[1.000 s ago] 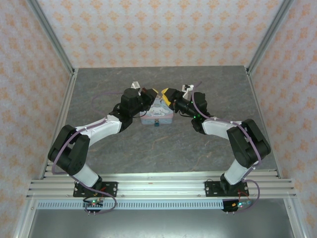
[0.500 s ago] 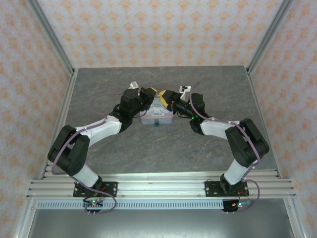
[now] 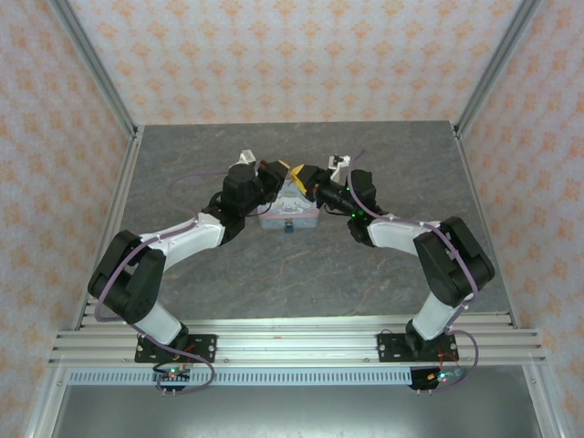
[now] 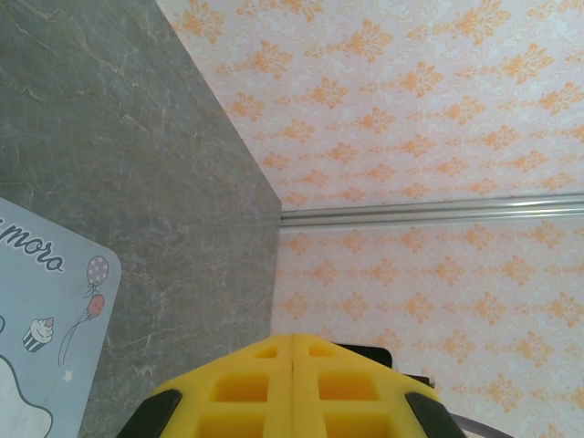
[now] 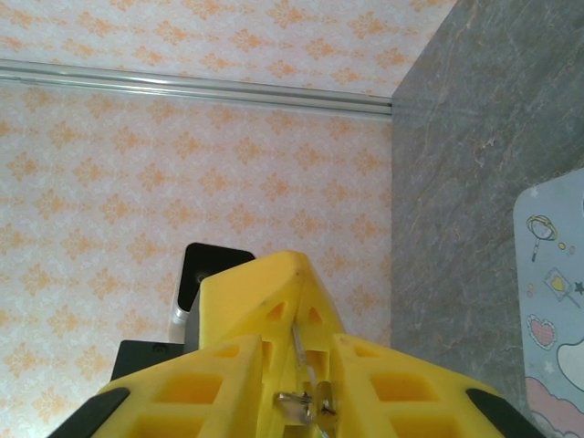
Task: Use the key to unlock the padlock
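A pale blue cartoon-printed tin (image 3: 288, 213) sits mid-table, with the tiny teal padlock (image 3: 289, 228) at its near edge. Both grippers meet tip to tip above the tin. My left gripper (image 3: 284, 172) is shut, its yellow fingers (image 5: 265, 287) pressed together on a thin metal key (image 5: 298, 339). A small metal ring (image 5: 306, 403) hangs from the key. My right gripper (image 3: 304, 174) has its jaws a little apart on either side of that ring and the left fingertips. In the left wrist view the left gripper (image 4: 292, 338) shows a tight seam.
Aluminium frame posts and patterned walls enclose the grey stone-look table (image 3: 301, 274). The tin's corner appears in the left wrist view (image 4: 36, 319) and the right wrist view (image 5: 558, 301). Bare tabletop lies in front of and beside the tin.
The right gripper has moved left up to the left gripper's tip, and its jaws have narrowed. The left arm, tin and padlock have stayed put.
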`<state>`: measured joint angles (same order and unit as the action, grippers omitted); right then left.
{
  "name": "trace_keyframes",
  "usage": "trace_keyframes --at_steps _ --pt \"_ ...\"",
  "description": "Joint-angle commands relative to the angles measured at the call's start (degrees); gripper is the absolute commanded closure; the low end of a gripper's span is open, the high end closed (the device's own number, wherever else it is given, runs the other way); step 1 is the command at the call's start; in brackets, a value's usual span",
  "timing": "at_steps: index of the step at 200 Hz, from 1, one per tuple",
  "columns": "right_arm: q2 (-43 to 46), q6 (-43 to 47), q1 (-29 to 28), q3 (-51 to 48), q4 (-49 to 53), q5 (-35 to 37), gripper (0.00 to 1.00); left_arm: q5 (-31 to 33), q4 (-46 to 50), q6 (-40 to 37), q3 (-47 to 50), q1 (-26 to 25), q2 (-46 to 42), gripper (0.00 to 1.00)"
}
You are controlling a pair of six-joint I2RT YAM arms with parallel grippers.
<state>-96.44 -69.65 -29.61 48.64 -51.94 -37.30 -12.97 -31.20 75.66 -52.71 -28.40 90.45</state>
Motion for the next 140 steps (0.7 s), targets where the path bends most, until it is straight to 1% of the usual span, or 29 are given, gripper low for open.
trace_keyframes --at_steps 1,30,61,94,132,140 --pt "-0.69 -0.23 -0.5 1.67 -2.96 0.38 0.75 1.61 -1.82 0.16 0.97 -0.32 -1.95 1.0" --pt "-0.87 -0.23 -0.59 1.72 -2.9 0.3 0.77 1.75 -1.85 0.15 0.95 -0.34 -1.95 1.0" --pt "-0.89 -0.15 -0.64 1.43 -2.88 0.38 0.82 1.98 -1.85 0.02 0.95 -0.38 -2.03 1.0" --pt "-1.17 -0.09 -0.7 1.35 -2.68 0.57 0.92 2.02 -1.59 0.02 0.96 -0.41 -2.3 1.0" --pt "-1.22 0.09 -0.65 0.86 -2.71 0.73 1.0 2.33 -1.41 -0.25 1.23 -0.34 -2.6 1.0" --pt "-1.12 0.13 -0.64 0.68 -2.72 0.74 1.0 2.4 -1.39 -0.25 1.27 -0.34 -2.74 1.0"
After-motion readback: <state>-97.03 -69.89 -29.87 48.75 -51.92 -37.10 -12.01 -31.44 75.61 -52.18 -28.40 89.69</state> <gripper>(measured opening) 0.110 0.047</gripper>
